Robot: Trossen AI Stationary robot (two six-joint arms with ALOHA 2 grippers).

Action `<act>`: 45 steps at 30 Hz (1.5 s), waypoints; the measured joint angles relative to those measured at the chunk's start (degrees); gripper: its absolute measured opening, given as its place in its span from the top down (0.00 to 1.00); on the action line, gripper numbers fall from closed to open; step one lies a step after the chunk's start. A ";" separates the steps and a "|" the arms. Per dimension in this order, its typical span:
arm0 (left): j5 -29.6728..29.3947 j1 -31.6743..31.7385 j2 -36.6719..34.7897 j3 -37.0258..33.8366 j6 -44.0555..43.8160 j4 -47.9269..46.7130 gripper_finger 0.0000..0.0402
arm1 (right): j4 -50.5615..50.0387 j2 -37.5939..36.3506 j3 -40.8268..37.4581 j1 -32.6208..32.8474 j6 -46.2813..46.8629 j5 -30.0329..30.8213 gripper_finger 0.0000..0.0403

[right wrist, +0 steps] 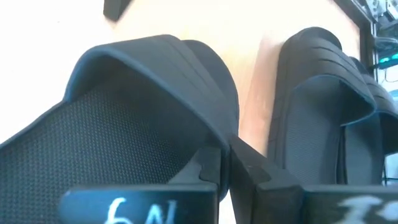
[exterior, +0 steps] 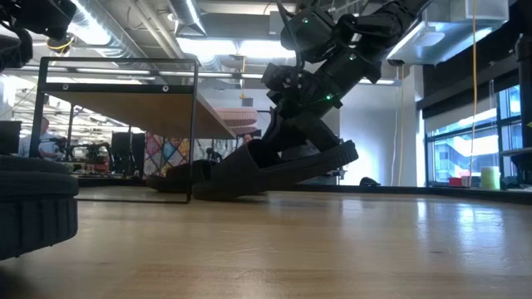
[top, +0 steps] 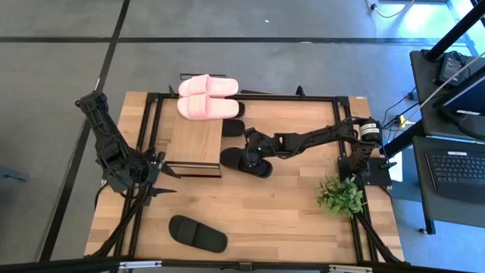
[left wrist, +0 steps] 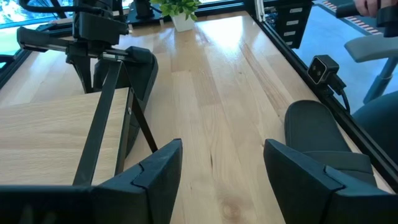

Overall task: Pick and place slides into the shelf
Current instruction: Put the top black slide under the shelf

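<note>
The shelf (top: 195,140), a light-wood board on a black frame, stands left of the table's middle. The light pink pair (top: 206,97) lies at its far end. My right gripper (top: 255,152) is shut on a black slide (top: 246,161) just right of the shelf. A second black slide (top: 233,127) lies beside it, toward the far edge, and also shows in the right wrist view (right wrist: 323,112). A third black slide (top: 197,233) lies on its sole near the front edge. My left gripper (top: 167,182) is open and empty at the shelf's near left corner. My right gripper pinches the black slide's wide strap at its edge (right wrist: 211,140) between its two fingers. It comes slanting down from the table's right. The slide is tilted: one end (exterior: 337,155) is raised and the other end (exterior: 216,188) rests on the table.
A small potted plant (top: 342,196) stands at the right. A black frame rail (top: 242,97) runs around the table. Bare wood lies between the shelf and the front black slide. The shelf's black legs (left wrist: 106,118) stand close in front of my left gripper.
</note>
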 joint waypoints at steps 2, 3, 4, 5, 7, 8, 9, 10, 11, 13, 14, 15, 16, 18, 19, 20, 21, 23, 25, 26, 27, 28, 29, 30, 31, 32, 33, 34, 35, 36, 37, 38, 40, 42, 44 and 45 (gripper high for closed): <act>0.00 0.01 0.01 0.00 0.02 0.02 0.46 | 0.15 0.00 0.00 -0.01 -0.15 -0.05 0.97; 0.00 0.01 0.01 0.00 0.02 0.00 0.46 | 0.24 0.00 0.00 -0.18 -0.32 -0.10 0.97; -0.01 0.01 -0.02 0.00 0.02 0.00 0.46 | 0.39 0.00 0.00 -0.39 -0.97 -0.27 0.97; 0.00 -0.02 -0.02 0.00 0.02 0.00 0.46 | 0.57 0.00 0.00 -0.55 -1.84 -0.34 0.96; -0.02 0.01 0.00 0.00 0.03 0.00 0.46 | 0.84 0.02 0.00 -0.98 -3.54 -0.29 0.96; 0.00 0.01 -0.02 0.00 0.02 0.00 0.46 | 1.35 0.02 0.00 -1.20 -4.42 -0.27 0.96; 0.00 0.01 0.01 0.00 0.04 0.00 0.46 | 2.01 0.02 0.00 -1.41 -5.02 -0.27 0.96; 0.00 0.01 0.01 0.00 0.04 0.00 0.46 | 2.79 0.02 0.00 -1.65 -5.94 -0.35 0.96; 0.00 0.00 -0.02 0.00 0.04 0.00 0.46 | 3.49 0.03 0.00 -1.93 -6.30 -1.01 0.96; 0.00 0.01 0.01 0.00 0.06 0.00 0.46 | 4.71 0.04 0.00 -2.61 -6.40 -3.62 0.96; 0.00 0.01 -0.01 0.00 0.08 0.00 0.46 | 4.96 0.04 0.00 -2.90 -6.40 -5.02 0.96; 0.00 -0.02 -0.01 0.00 0.14 0.00 0.46 | 5.00 0.04 0.00 -3.23 -6.42 -5.97 0.96; -0.01 0.01 0.01 0.00 0.31 0.00 0.46 | 4.93 0.04 0.00 -3.51 -6.42 -6.52 0.96; -0.02 0.01 -0.02 0.00 1.70 0.00 0.46 | 4.93 0.04 0.00 -3.90 -6.20 -6.71 0.96; -0.02 0.01 0.01 0.00 2.75 0.00 0.46 | 4.96 0.04 0.00 -3.98 -6.07 -6.72 0.96; -0.01 0.00 0.01 0.00 3.79 0.00 0.46 | 5.05 0.04 0.00 -4.00 -6.03 -6.72 0.95; -0.02 -0.01 -0.01 0.00 4.73 0.00 0.46 | 5.15 0.04 0.00 -4.00 -6.04 -6.72 0.95; -0.02 0.00 0.01 0.00 6.23 0.00 0.46 | 5.48 0.04 0.00 -4.00 -6.07 -6.72 0.93; -0.02 0.00 0.00 0.00 7.13 0.00 0.46 | 5.48 0.04 0.00 -3.98 -6.13 -6.76 0.91; -0.02 0.01 0.01 0.00 7.48 0.00 0.46 | 5.41 0.04 0.00 -3.98 -6.15 -6.76 0.90; -0.01 -0.01 0.01 0.00 7.52 0.00 0.46 | 5.35 0.04 0.00 -3.98 -6.15 -6.77 0.89; -0.02 0.01 0.01 0.00 7.52 0.00 0.46 | 5.32 0.04 0.00 -3.98 -6.13 -6.79 0.88; -0.02 0.00 0.01 0.00 7.52 0.00 0.46 | 5.28 0.04 0.00 -3.98 -6.05 -6.83 0.87; -0.02 -0.01 0.01 0.00 7.53 0.00 0.46 | 5.24 0.04 0.00 -3.98 -6.02 -6.85 0.86; -0.02 -0.01 0.00 0.00 7.52 0.00 0.46 | 5.22 0.04 0.00 -3.98 -6.02 -6.85 0.85; -0.02 0.00 0.00 0.00 7.52 0.00 0.46 | 5.22 0.04 0.00 -3.98 -6.02 -6.85 0.83; -0.02 0.00 0.00 0.00 7.52 0.00 0.46 | 5.22 0.04 0.00 -3.98 -6.00 -6.85 0.82; -0.02 0.00 0.01 0.00 7.52 0.00 0.46 | 5.20 0.04 0.00 -3.98 -6.00 -6.85 0.80; -0.02 -0.01 0.01 0.00 7.54 0.00 0.46 | 5.11 0.04 0.00 -3.98 -5.98 -6.85 0.79; -0.02 0.01 0.01 0.00 7.52 0.00 0.46 | 5.09 0.04 0.00 -3.98 -6.00 -6.85 0.77; -0.02 0.01 0.01 0.00 7.52 0.00 0.46 | 5.09 0.04 0.00 -3.98 -6.00 -6.85 0.76; -0.02 0.01 0.01 0.00 7.52 0.00 0.46 | 5.09 0.04 0.00 -3.98 -5.98 -6.85 0.74; -0.02 0.01 0.01 0.00 7.52 0.00 0.46 | 5.07 0.04 0.00 -3.98 -5.98 -6.84 0.71; -0.02 0.01 0.00 0.00 7.52 0.00 0.46 | 5.07 0.04 0.00 -3.98 -5.98 -6.78 0.68; -0.02 0.01 0.01 0.00 7.52 0.00 0.46 | 5.09 0.04 0.02 -3.98 -5.96 -6.76 0.66; -0.02 0.00 -0.01 0.00 7.52 0.00 0.46 | 5.09 0.04 0.02 -3.98 -5.97 -6.74 0.65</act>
